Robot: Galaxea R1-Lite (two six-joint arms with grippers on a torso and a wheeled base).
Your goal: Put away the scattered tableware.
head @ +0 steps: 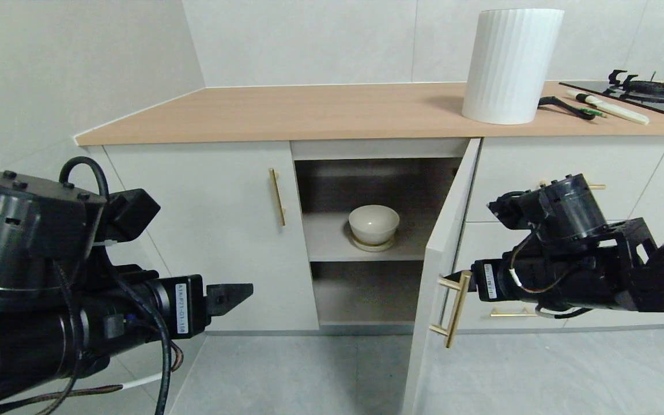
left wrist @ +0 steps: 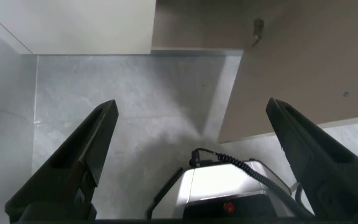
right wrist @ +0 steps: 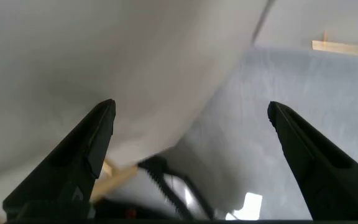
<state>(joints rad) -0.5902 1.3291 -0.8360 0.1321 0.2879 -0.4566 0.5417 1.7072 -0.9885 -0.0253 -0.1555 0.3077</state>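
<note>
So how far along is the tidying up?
Done: a bowl sits on a small plate on the open cupboard's shelf. In hand: nothing; the right gripper, jaws open, is at the door handle. Still to do: utensils lie on the counter by the hob.

Place: a home kitchen, seen at a corner of the fitted units.
Worktop: a long wooden worktop [head: 320,112] runs along the back wall [head: 309,40].
Cooking: a black gas hob [head: 652,87] with pan supports is set into the right end of the worktop.
Cabinets: white base cabinets with brass bar handles; one door [head: 444,230] stands open, and drawers [head: 568,167] are to its right.
Tableware: a cream bowl [head: 373,223] on a saucer [head: 372,246] stands on the upper shelf [head: 326,239] of the open cabinet.
On the worktop: a tall white ribbed container [head: 510,63], with utensils [head: 606,106] lying between it and the hob.
Surfaces: pale large tiles on the walls, grey tiles on the floor [head: 309,374].
</note>
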